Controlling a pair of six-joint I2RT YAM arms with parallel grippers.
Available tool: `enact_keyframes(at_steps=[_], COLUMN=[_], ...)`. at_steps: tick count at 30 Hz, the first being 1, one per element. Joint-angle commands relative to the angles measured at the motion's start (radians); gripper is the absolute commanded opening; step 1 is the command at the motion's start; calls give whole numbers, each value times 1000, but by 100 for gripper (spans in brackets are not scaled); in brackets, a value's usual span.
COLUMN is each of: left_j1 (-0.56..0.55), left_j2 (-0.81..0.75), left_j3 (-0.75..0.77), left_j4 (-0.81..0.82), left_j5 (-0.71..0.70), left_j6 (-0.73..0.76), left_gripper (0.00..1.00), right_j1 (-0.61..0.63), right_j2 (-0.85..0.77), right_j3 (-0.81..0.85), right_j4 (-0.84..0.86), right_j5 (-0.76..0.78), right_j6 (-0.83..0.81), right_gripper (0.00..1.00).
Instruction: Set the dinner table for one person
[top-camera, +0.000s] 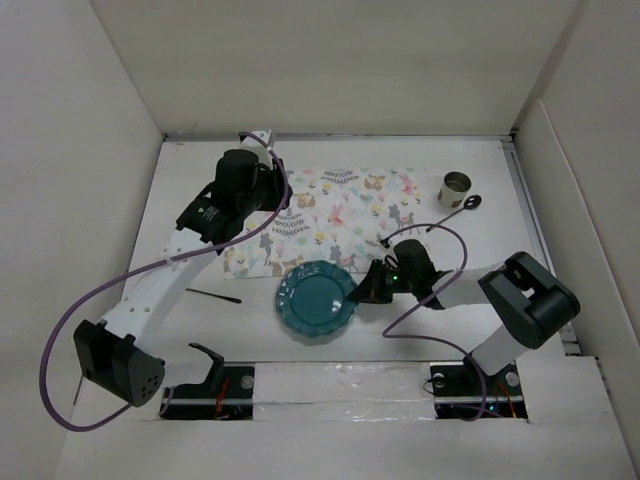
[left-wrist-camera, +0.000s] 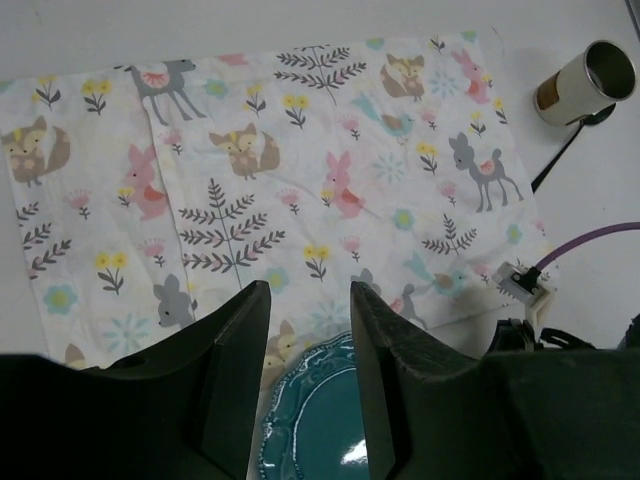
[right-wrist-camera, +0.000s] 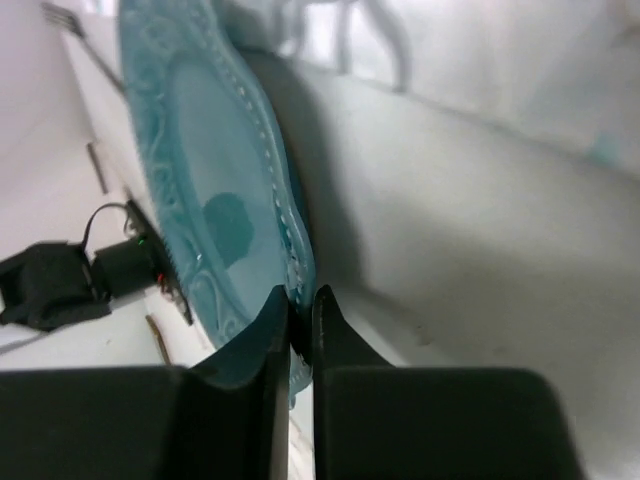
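The white desk (top-camera: 350, 155) carries a patterned placemat (top-camera: 340, 200) across its middle. The teal plate (top-camera: 315, 300) sits at the mat's near edge, only partly on it, its rim pinched between the right fingers (right-wrist-camera: 265, 340). The left fingers (left-wrist-camera: 238, 350) hang half apart and empty above the mat. Setting looks barely begun: the cup (top-camera: 455, 188) and a dark utensil (top-camera: 462, 208) beside it lie far right, a thin utensil (top-camera: 213, 296) lies left, all off the mat; nothing blocks the plate's way
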Motion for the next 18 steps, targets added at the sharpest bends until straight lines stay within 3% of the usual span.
enact_keyframes(at_steps=[1, 4, 10, 14, 18], left_j1=[2, 2, 2, 12, 12], left_j2=[-56, -73, -97, -90, -78], left_j3=[40, 55, 103, 137, 128], left_j4=[25, 10, -38, -44, -35], left_j5=[-74, -91, -166, -157, -144], left_j6=[5, -27, -65, -67, -73], left_gripper=[35, 36, 51, 52, 53], right_j1=[7, -2, -26, -107, -152], right_j2=[-42, -165, -438, -394, -213], right_j3=[-36, -24, 152, 283, 450], right_j4=[-39, -121, -347, -319, -286], right_j5=[74, 49, 38, -41, -98], right_j6=[-11, -23, -16, 8, 6], right_gripper=[0, 0, 0, 0, 0])
